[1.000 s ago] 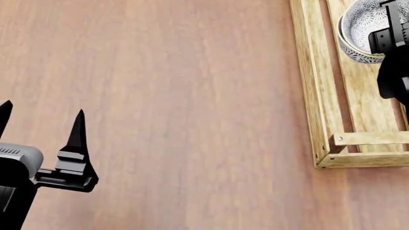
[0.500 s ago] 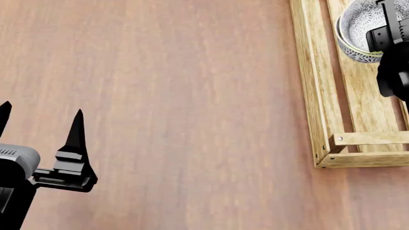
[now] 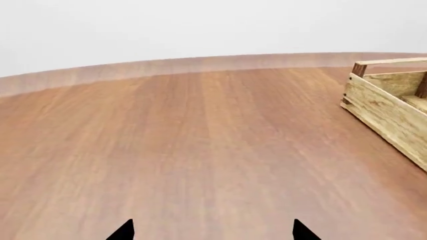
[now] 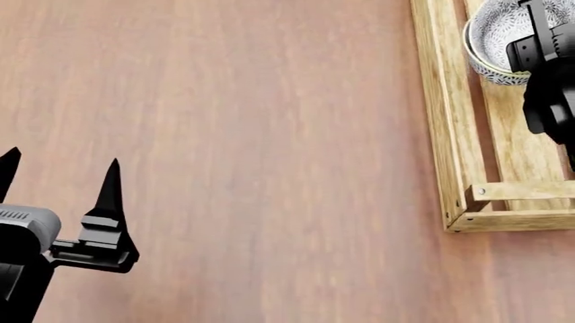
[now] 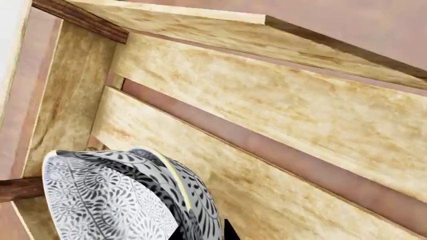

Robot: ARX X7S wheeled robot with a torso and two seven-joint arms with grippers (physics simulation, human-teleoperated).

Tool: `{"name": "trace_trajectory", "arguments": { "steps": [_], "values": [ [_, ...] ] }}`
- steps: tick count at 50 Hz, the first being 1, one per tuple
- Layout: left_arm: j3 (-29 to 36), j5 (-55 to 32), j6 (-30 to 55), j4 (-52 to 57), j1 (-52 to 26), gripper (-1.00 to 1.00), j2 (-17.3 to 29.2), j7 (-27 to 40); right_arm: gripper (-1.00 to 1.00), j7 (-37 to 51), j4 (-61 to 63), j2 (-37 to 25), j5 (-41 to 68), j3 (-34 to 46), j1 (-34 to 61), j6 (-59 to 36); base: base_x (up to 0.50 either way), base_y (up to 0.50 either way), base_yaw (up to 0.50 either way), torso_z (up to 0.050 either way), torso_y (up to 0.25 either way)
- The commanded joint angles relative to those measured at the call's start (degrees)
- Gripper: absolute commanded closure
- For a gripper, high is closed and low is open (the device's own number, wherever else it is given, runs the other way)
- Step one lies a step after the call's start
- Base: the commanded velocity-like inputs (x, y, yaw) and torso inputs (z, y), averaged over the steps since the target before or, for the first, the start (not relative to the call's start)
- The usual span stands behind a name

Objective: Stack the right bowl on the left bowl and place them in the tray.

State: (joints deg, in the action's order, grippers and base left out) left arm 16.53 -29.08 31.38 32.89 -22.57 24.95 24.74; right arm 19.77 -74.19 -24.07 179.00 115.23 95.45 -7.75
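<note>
My left hand (image 4: 58,171) hangs wide apart over bare tabletop (image 4: 269,134), lower left. Upper right, the stacked bowls (image 4: 492,40) sit inside the tray (image 4: 442,121); my right hand's (image 4: 548,74) grip I cannot tell.

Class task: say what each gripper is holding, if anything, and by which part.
Left gripper: open over the bare wooden table, holding nothing. Right gripper: it seems to grip the rim of the black-and-white patterned bowls over the light-wood tray.
</note>
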Motion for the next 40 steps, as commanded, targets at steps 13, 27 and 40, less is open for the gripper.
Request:
{"name": "trace_trajectory", "arguments": {
  "steps": [13, 27, 40],
  "values": [
    [0.08, -0.27, -0.79, 0.01, 0.03, -1.00, 0.08, -0.06, 1.00, -5.49, -0.80, 0.08, -1.00, -1.22, 1.29, 2.55, 0.00, 0.00, 0.00, 0.000, 0.123],
    [-0.25, -0.54, -1.51, -0.09, 0.56, -1.00, 0.34, -0.11, 1.00, -12.74, -0.80, 1.72, -1.62, 1.76, -0.61, 7.23, 0.00, 0.00, 0.00, 0.000, 0.000],
    [-0.17, -0.48, -2.09, -0.45, 0.85, -1.00, 0.36, -0.09, 1.00, -11.15, -0.80, 1.87, -1.20, 3.20, -1.65, 7.20, 0.00, 0.00, 0.00, 0.000, 0.000]
  ]
}}
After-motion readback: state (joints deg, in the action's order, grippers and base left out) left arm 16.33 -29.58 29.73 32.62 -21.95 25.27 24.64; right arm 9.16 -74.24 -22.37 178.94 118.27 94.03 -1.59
